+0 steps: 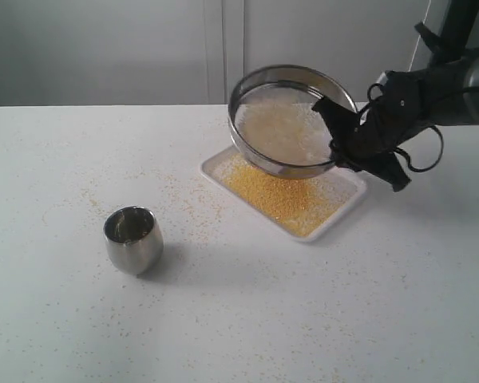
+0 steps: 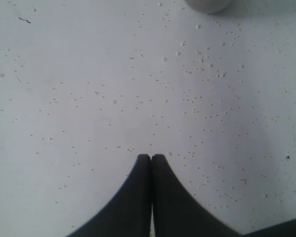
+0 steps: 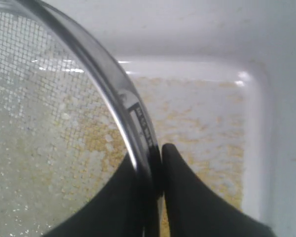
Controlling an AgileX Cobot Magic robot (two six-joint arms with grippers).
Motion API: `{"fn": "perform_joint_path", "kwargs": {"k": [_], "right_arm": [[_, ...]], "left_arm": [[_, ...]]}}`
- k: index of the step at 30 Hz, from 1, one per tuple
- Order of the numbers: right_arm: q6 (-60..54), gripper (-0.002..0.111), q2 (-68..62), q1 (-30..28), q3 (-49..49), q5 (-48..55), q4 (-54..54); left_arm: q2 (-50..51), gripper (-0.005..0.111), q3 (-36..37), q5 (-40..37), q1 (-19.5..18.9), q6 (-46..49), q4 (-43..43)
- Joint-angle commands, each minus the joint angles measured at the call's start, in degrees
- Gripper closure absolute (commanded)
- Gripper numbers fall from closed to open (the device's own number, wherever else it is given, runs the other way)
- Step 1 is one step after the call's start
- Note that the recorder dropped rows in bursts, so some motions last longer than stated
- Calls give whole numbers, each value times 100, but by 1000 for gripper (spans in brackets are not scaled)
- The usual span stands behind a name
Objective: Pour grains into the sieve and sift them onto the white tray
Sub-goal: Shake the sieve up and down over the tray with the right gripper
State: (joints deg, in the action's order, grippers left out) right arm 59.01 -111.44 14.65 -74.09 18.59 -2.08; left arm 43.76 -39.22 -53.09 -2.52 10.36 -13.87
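My right gripper point(image 1: 339, 132) is shut on the rim of the sieve point(image 1: 265, 86), holding it tilted in the air above the white tray point(image 1: 210, 169). Pale coarse grains point(image 1: 283, 128) lie on the mesh inside the sieve. Yellow-golden fine grains point(image 1: 283, 195) cover much of the tray floor. In the right wrist view the steel rim point(image 3: 108, 86) passes between the two black fingers point(image 3: 187, 187), with the mesh point(image 3: 34, 113) on one side and the tray's rounded corner point(image 3: 254, 84) on the other. My left gripper point(image 2: 151, 158) is shut, empty, over the speckled table.
A small rounded steel cup point(image 1: 133, 238) stands upright on the table, left of the tray and nearer the front. Stray specks of grain point(image 1: 188, 203) are scattered over the white tabletop between cup and tray. A pale wall runs behind the table.
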Motion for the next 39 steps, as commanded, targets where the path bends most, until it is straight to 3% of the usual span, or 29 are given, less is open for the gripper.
{"fn": "perform_joint_path", "kwargs": {"k": [1,4,6,8,9,15,18,21,25,28,31,33,37,39], "right_arm": [[-942,108,202,-111,-246,1130,-258],[-506,108,229,-278,-246,1750,-228],[-189,108,97,-230,-246,815,208],[-604,108,-112,-8,-246,-303,735],[-800,108,-141,41,-295,-379,819],[-1223,108,21,-284,-432,1695,459],[-933,108,-60,-295,-329,1024,911],[-1541,108,-305,32,-372,-35,1999],[-2133,108,-207,-173,-534,1011,1774],[-1826,108,-35,-487,-477,1862,1420],[-1160,108,-84,-369,-403,1014,1676],[-1594,108,-214,-93,-448,279,2072],[-2174,108,-164,-214,-683,1183,1496],[-1829,108,-59,-460,-671,1836,1045]], "left_arm": [[-43,107,42,-28,-14,17,-53],[-43,107,42,-28,-14,17,-53],[-43,107,42,-28,-14,17,-53],[-43,107,42,-28,-14,17,-53],[-43,107,42,-28,-14,17,-53],[-43,107,42,-42,-14,17,-53],[-43,107,42,-42,-14,17,-53],[-43,107,42,-42,-14,17,-53],[-43,107,42,-42,-14,17,-53],[-43,107,42,-42,-14,17,-43],[-43,107,42,-42,-14,17,-43],[-43,107,42,-42,-14,17,-43],[-43,107,42,-42,-14,17,-43],[-43,107,42,-42,-14,17,-43]]}}
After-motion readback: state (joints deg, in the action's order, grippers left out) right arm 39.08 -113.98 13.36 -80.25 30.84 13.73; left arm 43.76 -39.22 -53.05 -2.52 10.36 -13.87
